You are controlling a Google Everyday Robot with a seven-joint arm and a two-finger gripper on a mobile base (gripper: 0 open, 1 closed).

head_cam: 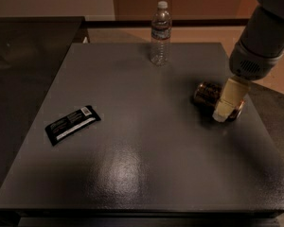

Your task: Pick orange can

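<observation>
The orange can [207,93] lies on its side on the right part of the grey table [142,141]. It is copper-orange with dark brown markings. My gripper [226,107] comes down from the upper right and stands right over the can's near end. One pale finger [229,96] covers part of the can. The arm's grey wrist [255,56] is above it.
A clear plastic water bottle [160,33] stands upright at the table's far edge, left of the can. A flat black snack bar wrapper [72,124] lies on the left side. A dark counter [23,46] adjoins the table on the left.
</observation>
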